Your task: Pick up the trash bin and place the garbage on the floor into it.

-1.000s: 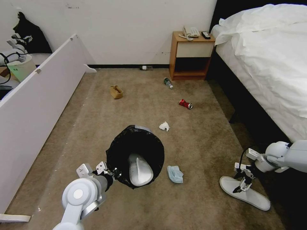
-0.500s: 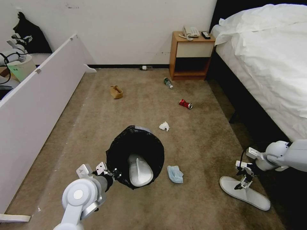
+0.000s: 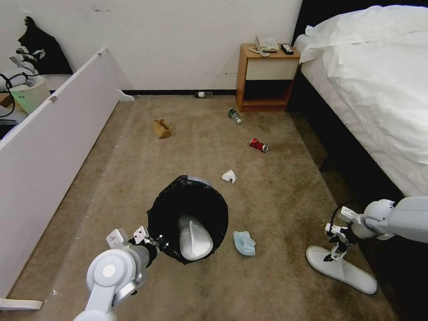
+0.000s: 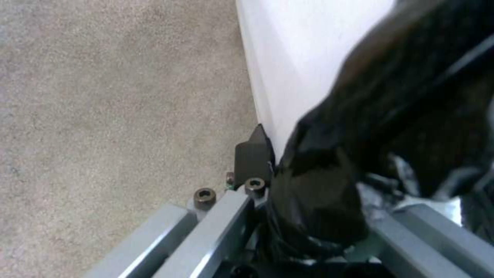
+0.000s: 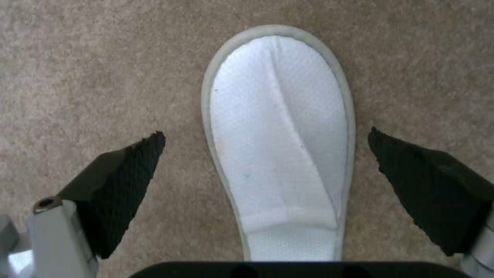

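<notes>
Hotel-style bedroom: white-sheeted bed (image 3: 379,84), wooden nightstand (image 3: 266,78) carrying corded telephone (image 3: 266,44) and remote control (image 3: 287,49), beige carpeted floor (image 3: 285,191).

No words to read

No letters, numbers or signs are clear enough to read. The red can (image 3: 258,145) in the middle of the head view and the bottle (image 3: 234,115) above it near the top have labels, but they are too small. The phone (image 3: 265,44) at the top has tiny buttons, too small to read.
</notes>
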